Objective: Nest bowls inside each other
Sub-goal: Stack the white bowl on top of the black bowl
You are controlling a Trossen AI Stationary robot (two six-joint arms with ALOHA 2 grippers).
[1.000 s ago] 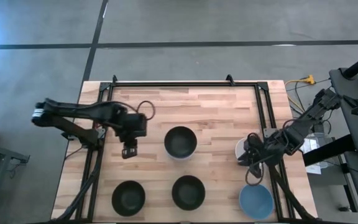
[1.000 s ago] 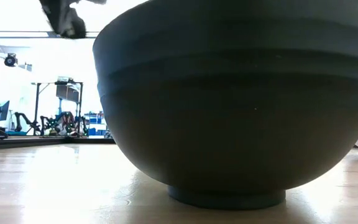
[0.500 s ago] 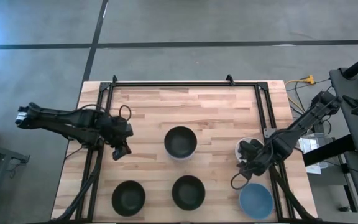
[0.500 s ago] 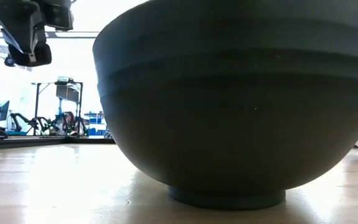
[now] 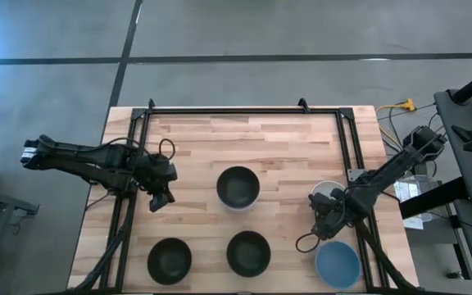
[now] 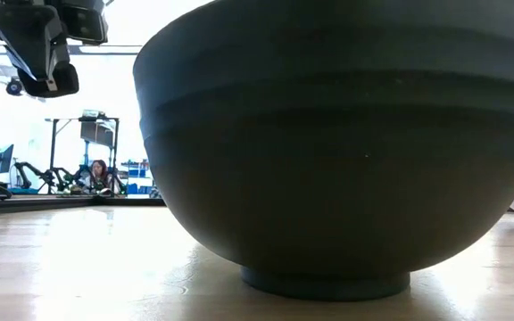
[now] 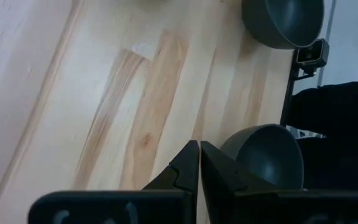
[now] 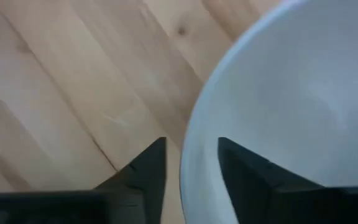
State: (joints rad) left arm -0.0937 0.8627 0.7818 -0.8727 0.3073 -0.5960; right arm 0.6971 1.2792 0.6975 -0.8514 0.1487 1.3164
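The wooden table [image 5: 285,147] carries five visible bowls. One black bowl [image 5: 238,187] sits at the table's centre; in the low view the black bowl in front of it fills nearly the whole picture. A second black bowl [image 5: 248,252] stands at the near edge, at its middle, and a third black bowl [image 5: 170,260] stands at the near edge towards the near-left corner. These two also show in the left wrist view [image 7: 267,155] [image 7: 283,22]. A blue bowl [image 5: 338,265] sits by the near-right corner. A white bowl [image 5: 321,193] stands by the right edge, just behind the blue one and partly hidden by the right arm.

The left gripper [image 5: 157,201] hangs above the table near the left edge, well apart from every bowl. In the left wrist view its fingers [image 7: 185,174] are pressed together with nothing between them.

The right gripper [image 5: 324,223] is at the right edge, between the white bowl and the blue bowl. In the right wrist view its fingers [image 8: 148,168] stand parted on either side of a pale bowl rim [image 8: 197,143]; whether they grip the rim cannot be told.
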